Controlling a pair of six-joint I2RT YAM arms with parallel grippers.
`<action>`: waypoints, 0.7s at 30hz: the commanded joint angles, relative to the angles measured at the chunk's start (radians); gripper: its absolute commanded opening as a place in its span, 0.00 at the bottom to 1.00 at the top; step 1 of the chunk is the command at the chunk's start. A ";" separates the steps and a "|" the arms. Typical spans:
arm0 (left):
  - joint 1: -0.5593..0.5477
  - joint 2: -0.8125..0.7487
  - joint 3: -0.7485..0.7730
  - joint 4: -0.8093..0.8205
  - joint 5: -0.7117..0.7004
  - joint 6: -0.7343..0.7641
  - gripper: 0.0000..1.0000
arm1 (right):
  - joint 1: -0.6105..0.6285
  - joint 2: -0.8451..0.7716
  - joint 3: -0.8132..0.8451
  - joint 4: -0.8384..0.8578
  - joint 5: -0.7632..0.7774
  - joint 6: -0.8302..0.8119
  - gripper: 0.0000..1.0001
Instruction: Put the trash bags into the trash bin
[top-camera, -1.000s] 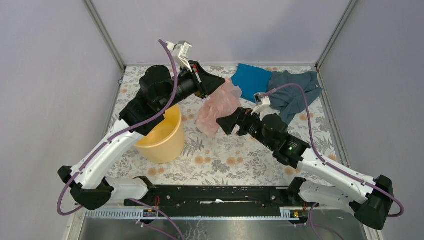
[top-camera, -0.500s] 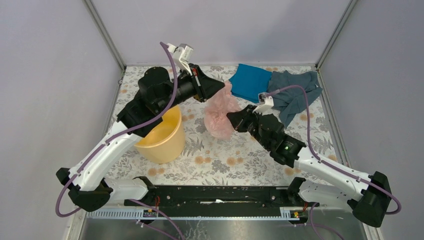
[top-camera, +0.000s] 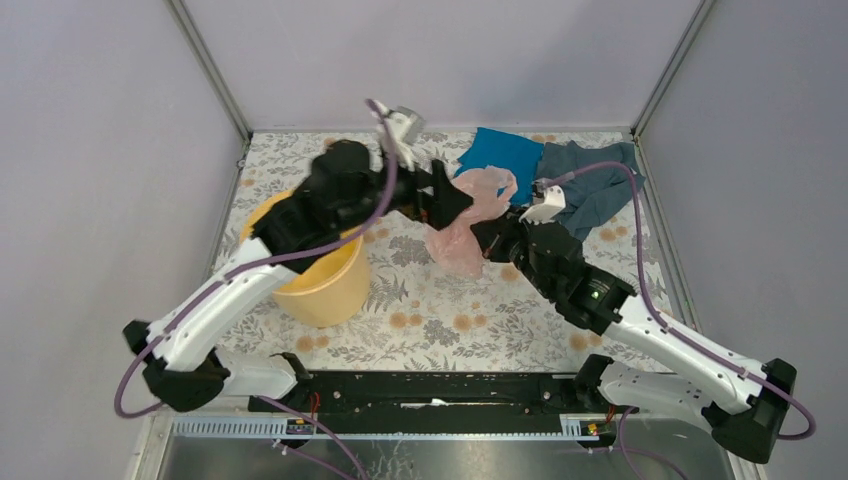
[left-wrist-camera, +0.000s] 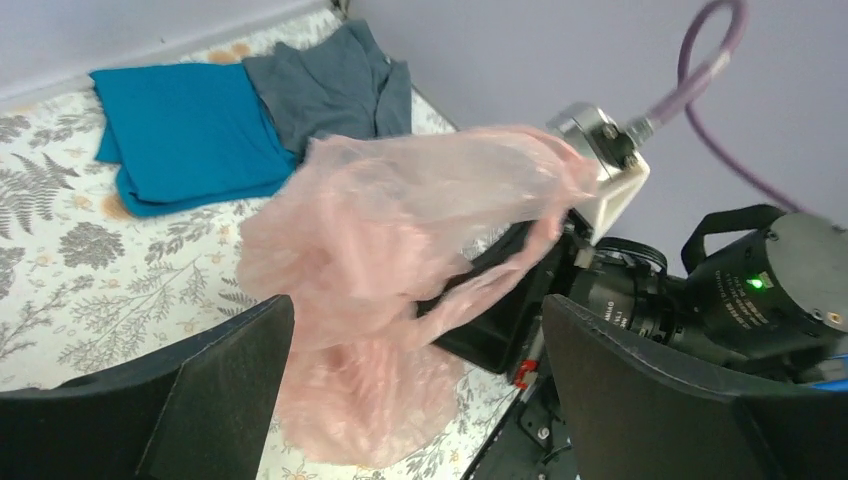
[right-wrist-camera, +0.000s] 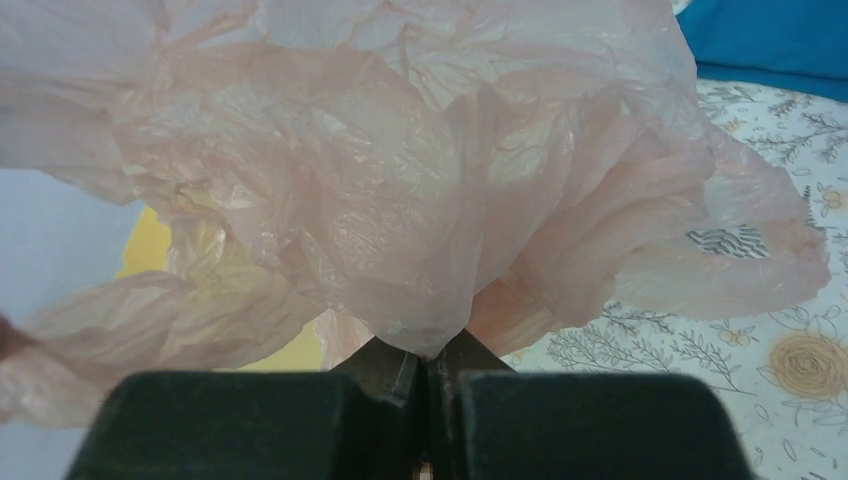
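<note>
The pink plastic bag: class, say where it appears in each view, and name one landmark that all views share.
Top external: the pink bag is just above centre, right of the yellow bin.
Left wrist: the pink bag is mid-picture.
Right wrist: the pink bag fills most of the frame, pinched at the bottom by the right pincer.
Shared landmark: the blue cloth, beyond the bag in all three.

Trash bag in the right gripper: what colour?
The bag is translucent pale pink, best seen in the right wrist view, pinched in the right gripper.
</note>
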 joint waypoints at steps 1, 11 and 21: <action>-0.204 0.098 0.112 -0.033 -0.248 0.140 0.95 | 0.007 0.084 0.112 -0.130 0.069 0.022 0.00; -0.287 0.171 0.144 -0.029 -0.436 0.135 0.53 | 0.007 0.118 0.125 -0.161 0.048 0.060 0.00; -0.256 0.077 0.110 0.016 -0.309 0.080 0.50 | 0.007 0.058 0.077 -0.162 0.018 0.025 0.00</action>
